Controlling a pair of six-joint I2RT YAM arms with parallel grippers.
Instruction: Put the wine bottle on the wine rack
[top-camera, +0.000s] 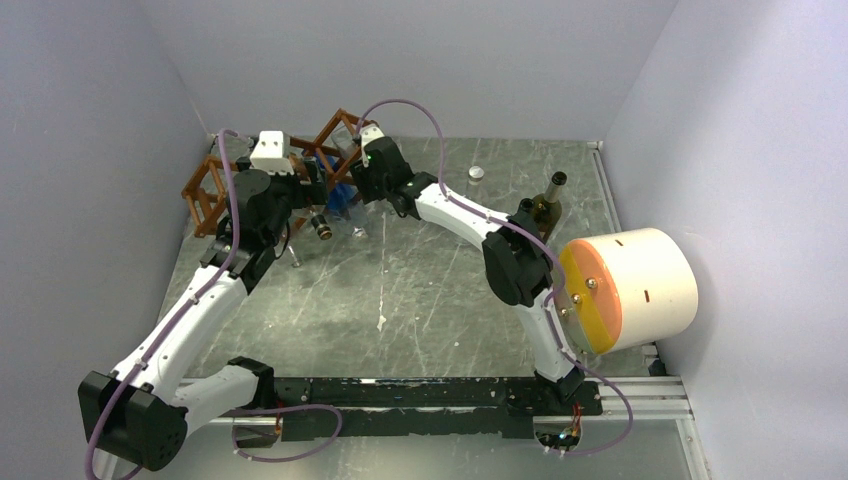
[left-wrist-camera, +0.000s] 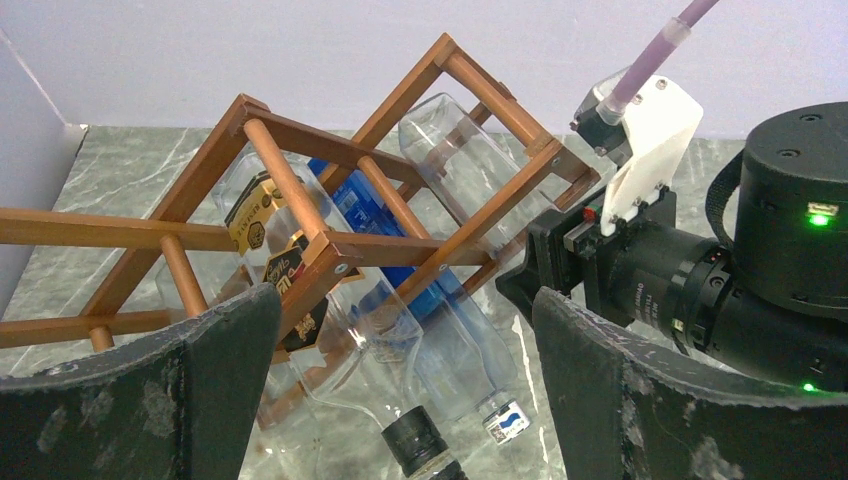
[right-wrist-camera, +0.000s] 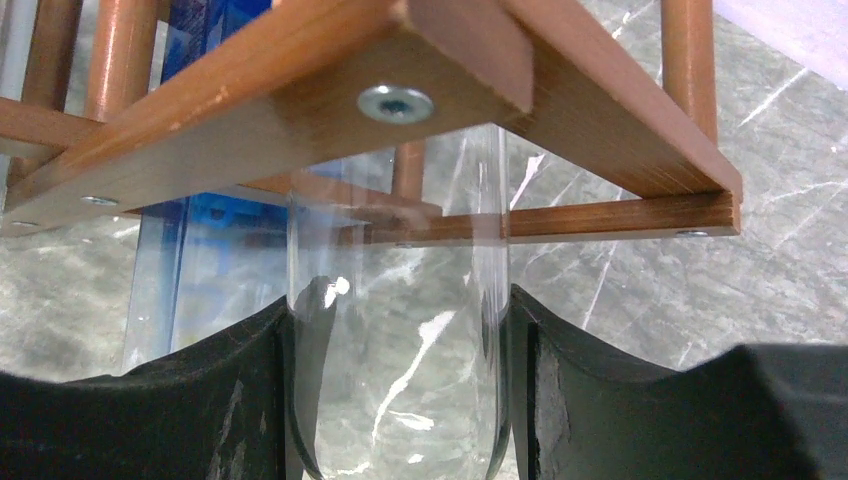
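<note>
The task is judged to be near its end but not finished. A clear wine bottle (left-wrist-camera: 462, 165) is seen lying through an upper diamond cell of the wine rack (left-wrist-camera: 100, 228), which is set at the far left of the table (top-camera: 420, 300). The bottle's glass body is clamped between the fingers of the right gripper (right-wrist-camera: 400, 350), with both pressed against it. Whether its weight is borne by the bars cannot be told. The left gripper (left-wrist-camera: 405, 300) is held wide open just before the rack, and nothing is grasped by it. A gold-and-black-labelled bottle (left-wrist-camera: 262, 215) and a blue-labelled bottle (left-wrist-camera: 420, 270) are already lodged in lower cells. What is left, it is judged, is for the held bottle to be settled and released.
</note>
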